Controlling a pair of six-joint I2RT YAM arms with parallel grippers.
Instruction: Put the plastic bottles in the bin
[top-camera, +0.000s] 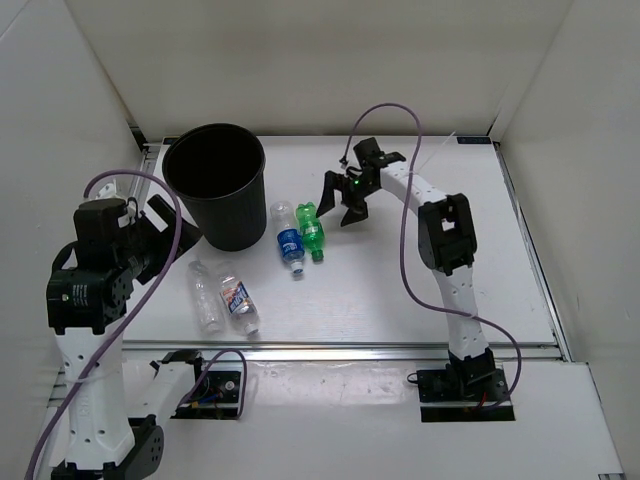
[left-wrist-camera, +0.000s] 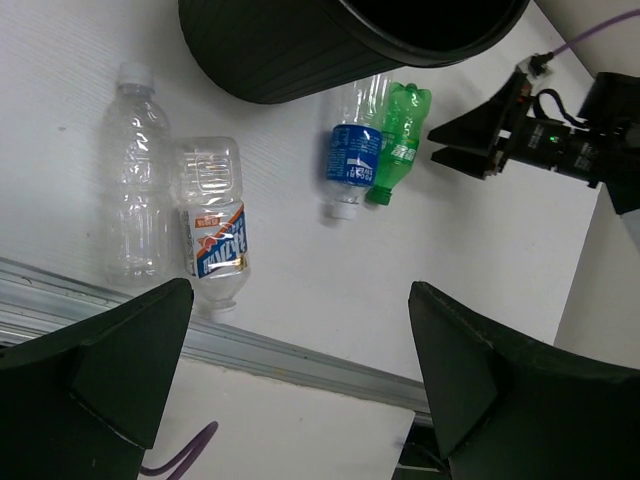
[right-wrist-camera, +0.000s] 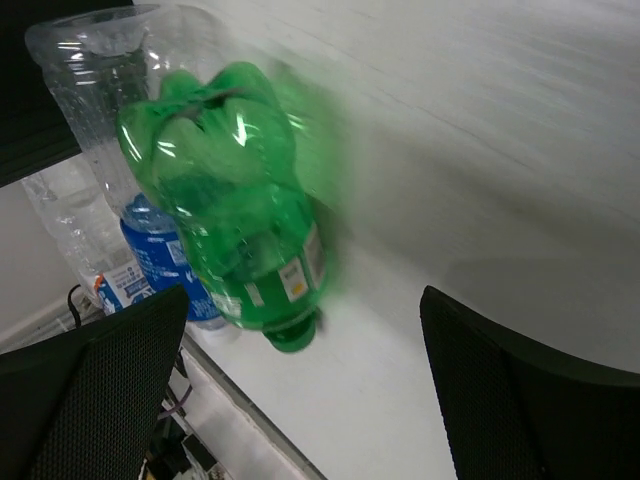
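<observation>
The black bin (top-camera: 225, 215) stands upright at the back left. The blue-label bottle (top-camera: 289, 240) and the green bottle (top-camera: 312, 230) lie side by side just right of it. The plain clear bottle (top-camera: 206, 295) and the white-red-blue label bottle (top-camera: 238, 303) lie side by side near the front. My right gripper (top-camera: 340, 205) is open and empty, just right of the green bottle (right-wrist-camera: 240, 200), which lies ahead of its jaws beside the blue-label bottle (right-wrist-camera: 150, 250). My left gripper (top-camera: 172, 225) is open and empty, raised left of the bin (left-wrist-camera: 290, 50) above the front bottles (left-wrist-camera: 135, 190) (left-wrist-camera: 213, 235).
White walls enclose the table on the left, back and right. A metal rail (top-camera: 400, 350) runs along the table's front edge. Purple cables (top-camera: 405, 200) hang from both arms. The right gripper shows in the left wrist view (left-wrist-camera: 480, 140).
</observation>
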